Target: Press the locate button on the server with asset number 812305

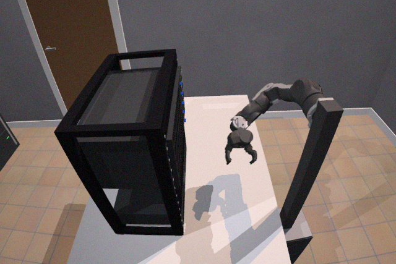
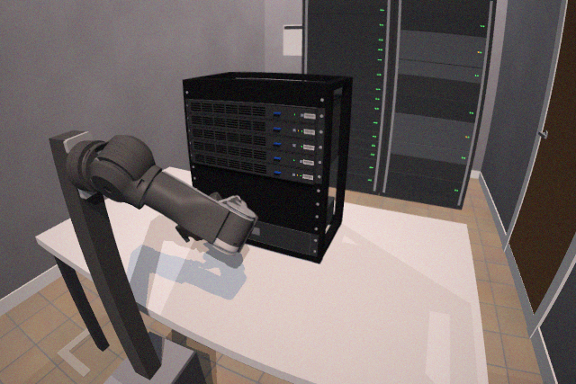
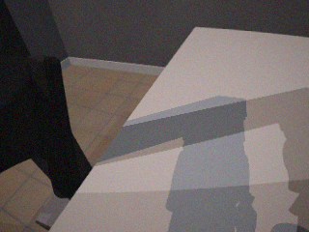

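Top view: the rack (image 1: 67, 133) stands on the worktop (image 1: 208, 120), its servers (image 2: 253, 140) facing the arm. The jaws (image 1: 241, 159) hang partly open and hold nothing, off the rack's front face, well apart from it, above the worktop.

Matte dark-grey seven-joint arm (image 2: 176, 196) with rounded joint housings, light-grey wrist collar, dark two-finger gripper (image 1: 240, 157) with curved fingers, squared black mounting post (image 1: 312, 159).
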You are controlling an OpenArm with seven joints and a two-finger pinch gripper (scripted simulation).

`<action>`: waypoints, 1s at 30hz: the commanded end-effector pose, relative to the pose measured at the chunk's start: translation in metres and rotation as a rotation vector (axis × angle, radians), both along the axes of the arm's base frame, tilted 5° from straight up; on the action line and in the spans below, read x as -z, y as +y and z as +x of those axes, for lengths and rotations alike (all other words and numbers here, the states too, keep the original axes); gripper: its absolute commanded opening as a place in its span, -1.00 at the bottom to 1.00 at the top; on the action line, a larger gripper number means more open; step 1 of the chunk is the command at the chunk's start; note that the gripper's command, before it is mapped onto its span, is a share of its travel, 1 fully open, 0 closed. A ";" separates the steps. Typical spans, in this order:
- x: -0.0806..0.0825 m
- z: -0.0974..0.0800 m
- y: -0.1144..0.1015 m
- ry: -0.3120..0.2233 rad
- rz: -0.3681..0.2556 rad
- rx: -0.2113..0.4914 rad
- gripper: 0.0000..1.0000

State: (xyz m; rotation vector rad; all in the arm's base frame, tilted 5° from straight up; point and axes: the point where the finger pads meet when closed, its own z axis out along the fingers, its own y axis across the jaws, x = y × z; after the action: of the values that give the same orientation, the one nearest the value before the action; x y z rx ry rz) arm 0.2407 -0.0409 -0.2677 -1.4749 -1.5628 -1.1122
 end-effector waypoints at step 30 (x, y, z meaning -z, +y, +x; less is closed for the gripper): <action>-0.043 0.070 -0.083 -0.064 0.288 0.743 0.20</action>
State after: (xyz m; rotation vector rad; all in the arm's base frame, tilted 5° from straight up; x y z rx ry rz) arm 0.3075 -0.1198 -0.2282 -1.8649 -0.8524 -1.6938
